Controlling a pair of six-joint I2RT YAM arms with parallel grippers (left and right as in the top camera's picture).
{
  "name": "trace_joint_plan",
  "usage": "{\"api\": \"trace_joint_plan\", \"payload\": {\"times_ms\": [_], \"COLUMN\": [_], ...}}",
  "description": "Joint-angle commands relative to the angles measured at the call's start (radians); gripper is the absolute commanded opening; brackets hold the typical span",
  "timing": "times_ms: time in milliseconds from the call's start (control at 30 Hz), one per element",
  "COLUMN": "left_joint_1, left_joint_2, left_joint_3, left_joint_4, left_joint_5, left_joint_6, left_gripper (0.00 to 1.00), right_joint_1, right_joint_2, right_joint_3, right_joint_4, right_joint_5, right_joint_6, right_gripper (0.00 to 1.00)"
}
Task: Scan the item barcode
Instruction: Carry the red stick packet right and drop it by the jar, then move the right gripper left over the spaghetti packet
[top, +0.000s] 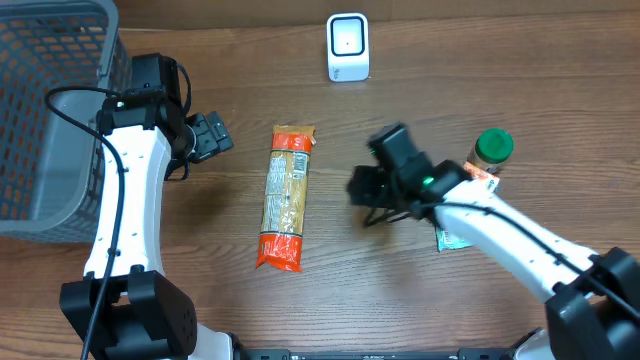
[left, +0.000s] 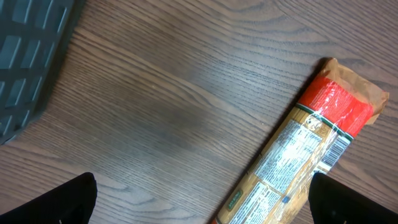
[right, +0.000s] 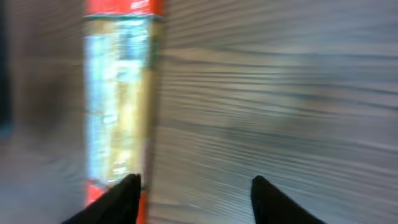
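A long pasta packet (top: 285, 195) with red ends lies flat mid-table, label side up. In the left wrist view the same packet (left: 305, 155) shows a small barcode patch (left: 336, 151) near its red end. My left gripper (top: 214, 135) hovers left of the packet's far end, wide open and empty (left: 200, 186). On the packet's right side, well above the table, my right gripper (top: 360, 186) is open with nothing between its fingers (right: 196, 183). Its view is motion-blurred, with the packet (right: 118, 93) at the left. A white scanner (top: 347, 47) stands at the far edge.
A grey mesh basket (top: 45, 120) fills the far left. A green-lidded spice jar (top: 490, 150) stands at the right, with a flat packet (top: 450, 238) partly hidden under my right arm.
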Motion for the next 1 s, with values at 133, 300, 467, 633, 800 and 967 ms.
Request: {"api": "trace_joint_plan", "payload": {"times_ms": [133, 300, 467, 633, 800, 967], "left_joint_1": [-0.002, -0.002, -0.002, -0.002, -0.002, -0.002], "left_joint_2": [-0.014, -0.014, -0.014, -0.014, -0.014, -0.014], "left_joint_3": [0.016, 0.016, 0.016, 0.016, 0.016, 0.016], "left_joint_4": [0.000, 0.000, 0.000, 0.000, 0.000, 0.000], "left_joint_5": [-0.008, -0.009, -0.009, -0.009, -0.009, -0.008], "left_joint_6": [0.011, 0.011, 0.011, 0.011, 0.011, 0.011], "left_gripper": [1.00, 1.00, 1.00, 1.00, 1.00, 1.00], "right_joint_1": [0.209, 0.338, 0.395, 0.403, 0.404, 0.404], "right_joint_2": [0.137, 0.201, 0.214, 0.241, 0.344, 0.364], "right_joint_3": [-0.004, -0.004, -0.003, -0.003, 0.044, 0.070], "right_joint_4": [0.201, 0.319, 0.391, 0.456, 0.458, 0.422], "right_joint_5": [0.112, 0.404, 0.600, 0.603, 0.597, 0.592], "right_joint_6": [0.177, 0.170, 0.113, 0.087, 0.005, 0.006], "right_gripper": [0.64, 0.75, 0.76, 0.77, 0.93, 0.95]}}
